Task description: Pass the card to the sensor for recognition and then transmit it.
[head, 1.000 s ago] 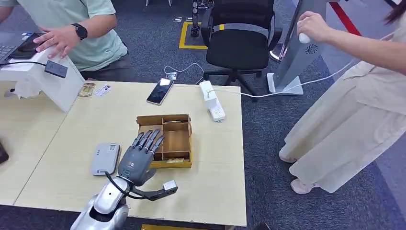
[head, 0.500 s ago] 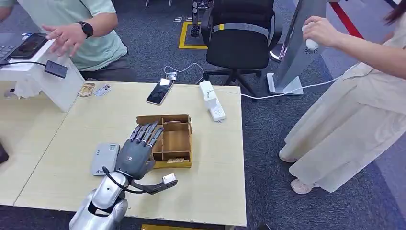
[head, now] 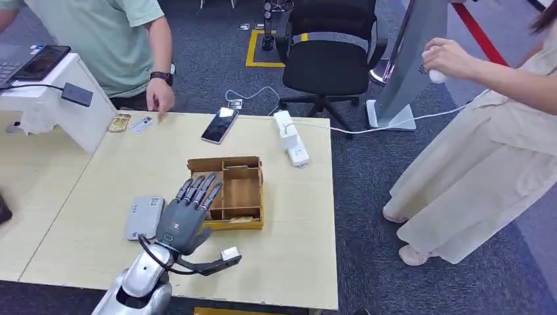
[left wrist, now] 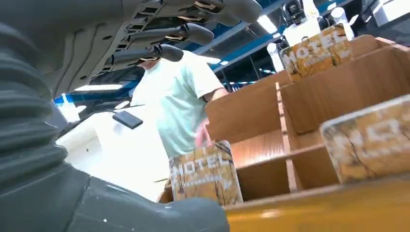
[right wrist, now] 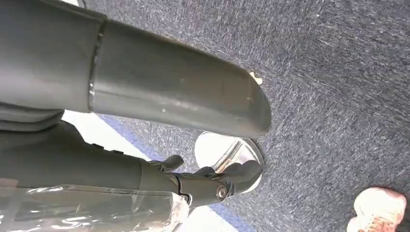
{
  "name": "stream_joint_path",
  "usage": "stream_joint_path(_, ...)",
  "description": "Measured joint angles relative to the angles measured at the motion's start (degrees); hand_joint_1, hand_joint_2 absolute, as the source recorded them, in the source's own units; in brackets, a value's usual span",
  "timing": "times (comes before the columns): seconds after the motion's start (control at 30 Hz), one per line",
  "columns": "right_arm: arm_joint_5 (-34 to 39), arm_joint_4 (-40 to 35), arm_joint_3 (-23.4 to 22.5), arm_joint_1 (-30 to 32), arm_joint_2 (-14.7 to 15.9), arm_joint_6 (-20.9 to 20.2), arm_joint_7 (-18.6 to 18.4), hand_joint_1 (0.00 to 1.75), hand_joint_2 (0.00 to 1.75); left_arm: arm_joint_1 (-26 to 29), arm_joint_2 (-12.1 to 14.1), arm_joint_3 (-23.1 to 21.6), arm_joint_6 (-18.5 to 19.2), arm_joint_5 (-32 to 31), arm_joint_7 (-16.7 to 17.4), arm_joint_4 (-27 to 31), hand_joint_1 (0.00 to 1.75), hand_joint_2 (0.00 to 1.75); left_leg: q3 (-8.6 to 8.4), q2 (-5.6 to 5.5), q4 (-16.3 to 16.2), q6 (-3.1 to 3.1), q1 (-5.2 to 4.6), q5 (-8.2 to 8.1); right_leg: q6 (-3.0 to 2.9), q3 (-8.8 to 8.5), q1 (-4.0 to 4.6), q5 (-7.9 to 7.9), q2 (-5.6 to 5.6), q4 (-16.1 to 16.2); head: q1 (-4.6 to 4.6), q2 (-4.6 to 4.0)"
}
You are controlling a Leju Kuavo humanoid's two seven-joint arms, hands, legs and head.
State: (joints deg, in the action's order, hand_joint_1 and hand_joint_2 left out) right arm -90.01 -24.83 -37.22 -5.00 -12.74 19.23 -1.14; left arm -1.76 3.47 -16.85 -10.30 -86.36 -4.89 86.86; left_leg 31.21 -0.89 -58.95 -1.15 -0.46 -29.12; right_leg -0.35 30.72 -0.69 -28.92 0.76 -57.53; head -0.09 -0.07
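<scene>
Left hand: we note it open, empty, drawn slightly back over the wooden box's near-left edge.
Cards: upright in the box compartments.
Right hand: open, empty, off the table over the floor.
Person's hand: dropped to the tabletop.

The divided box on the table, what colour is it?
The box is brown wood with a yellow front edge, seen best in the head view.
</scene>
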Motion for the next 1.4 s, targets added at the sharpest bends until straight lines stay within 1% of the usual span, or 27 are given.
stream_joint_path(0.1,0.0,0.0,-0.31,0.0,0.0,0.07,0.24,0.0,0.0,0.92,0.26,0.0,0.0,0.13,-0.86,0.02,0.0,1.75,0.0,0.0,0.0,0.0,0.0,0.0,0.0,0.0,0.0,0.0,0.0,0.0,0.0,0.02)
stream_joint_path(0.23,0.0,-0.02,-0.46,0.0,0.0,0.07,0.31,0.0,0.0,2.16,0.33,0.0,0.0,0.37,-1.03,0.04,0.0,1.75,0.0,0.0,0.0,0.0,0.0,0.0,0.0,0.01,0.0,0.0,0.0,0.0,0.0,0.0)
stream_joint_path(0.33,0.0,-0.02,-0.66,0.0,0.0,0.09,0.44,0.0,0.0,2.99,0.07,0.0,0.2,1.42,-1.86,0.44,0.0,1.75,0.0,0.0,0.0,0.0,0.0,0.0,0.0,0.01,0.0,0.0,0.0,0.0,0.0,0.0)
stream_joint_path(0.47,0.0,-0.07,-0.79,0.0,0.0,0.07,0.53,0.0,0.0,3.35,-0.37,0.0,0.92,1.7,-1.86,0.61,0.0,1.75,0.0,0.0,0.0,0.0,0.0,0.0,0.0,0.01,0.0,0.0,0.0,0.0,0.0,0.0)
stream_joint_path(0.9,0.0,-0.07,-0.79,-0.51,0.0,0.04,0.53,0.0,0.0,1.14,-0.89,0.0,1.27,0.94,-1.66,0.5,0.0,1.75,-0.01,0.0,0.0,0.0,0.0,0.0,0.0,0.01,0.0,0.0,0.0,0.0,0.0,0.0)
stream_joint_path(1.17,0.0,-0.04,-0.74,-0.68,0.0,0.0,0.57,0.0,0.0,-0.09,-1.27,0.0,1.9,1.03,-1.6,-1.38,0.0,1.75,0.0,0.0,0.0,0.0,-0.01,0.0,0.0,0.01,0.0,0.0,0.0,0.0,0.0,0.0)
stream_joint_path(1.4,0.0,-0.04,-0.76,-0.7,0.0,0.04,0.61,0.0,0.0,-0.03,-1.24,0.0,1.97,1.11,-1.6,-3.5,0.0,1.75,0.0,0.0,0.0,0.0,0.0,0.0,0.0,0.01,0.0,0.0,0.0,0.0,0.0,0.0)
